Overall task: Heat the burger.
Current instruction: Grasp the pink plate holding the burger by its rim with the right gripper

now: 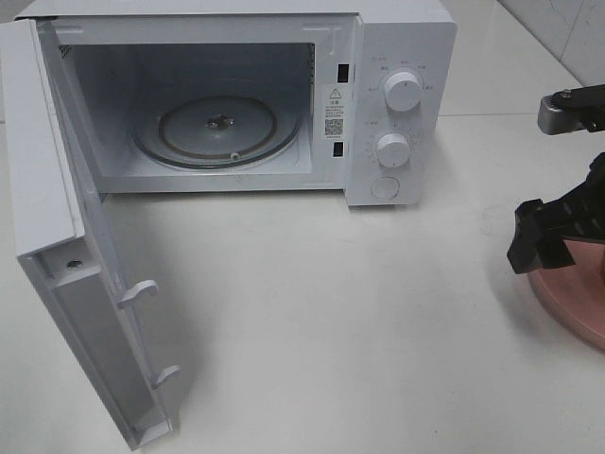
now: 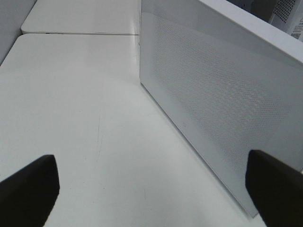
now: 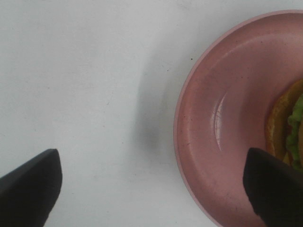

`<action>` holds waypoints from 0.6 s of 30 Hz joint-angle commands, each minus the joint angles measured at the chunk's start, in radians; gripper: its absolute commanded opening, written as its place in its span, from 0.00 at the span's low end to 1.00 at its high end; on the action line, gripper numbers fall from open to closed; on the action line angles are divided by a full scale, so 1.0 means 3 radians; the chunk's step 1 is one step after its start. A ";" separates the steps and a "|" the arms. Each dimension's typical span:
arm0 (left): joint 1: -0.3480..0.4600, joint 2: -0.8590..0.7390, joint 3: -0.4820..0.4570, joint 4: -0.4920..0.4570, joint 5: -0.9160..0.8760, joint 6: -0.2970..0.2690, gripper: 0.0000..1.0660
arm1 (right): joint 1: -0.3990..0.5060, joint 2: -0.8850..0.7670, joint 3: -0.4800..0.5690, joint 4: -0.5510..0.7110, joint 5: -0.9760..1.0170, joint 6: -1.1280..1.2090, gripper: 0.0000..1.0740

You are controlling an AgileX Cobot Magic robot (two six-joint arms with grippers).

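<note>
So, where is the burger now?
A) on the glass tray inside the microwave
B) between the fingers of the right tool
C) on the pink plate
C: the right wrist view shows the burger lying on the plate, while the right tool is open and grips nothing.

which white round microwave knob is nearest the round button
The lower white round knob, directly above the round white button; the other knob sits higher up.

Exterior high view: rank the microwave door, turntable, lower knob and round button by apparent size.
1. door
2. turntable
3. lower knob and round button: these look about alike, so they are not ranked.
</note>
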 commanded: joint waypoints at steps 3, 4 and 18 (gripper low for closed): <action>0.0007 -0.0067 0.0007 0.0000 -0.0010 -0.0020 0.94 | -0.0017 0.0260 -0.0067 -0.0073 -0.0010 0.0040 0.93; 0.0007 -0.0067 0.0007 0.0000 -0.0010 -0.0020 0.94 | -0.0017 0.0377 -0.0110 -0.0113 -0.0013 0.0093 0.92; 0.0007 -0.0067 0.0007 0.0000 -0.0010 -0.0020 0.94 | -0.0017 0.0913 -0.0353 -0.0430 -0.0030 0.0270 0.89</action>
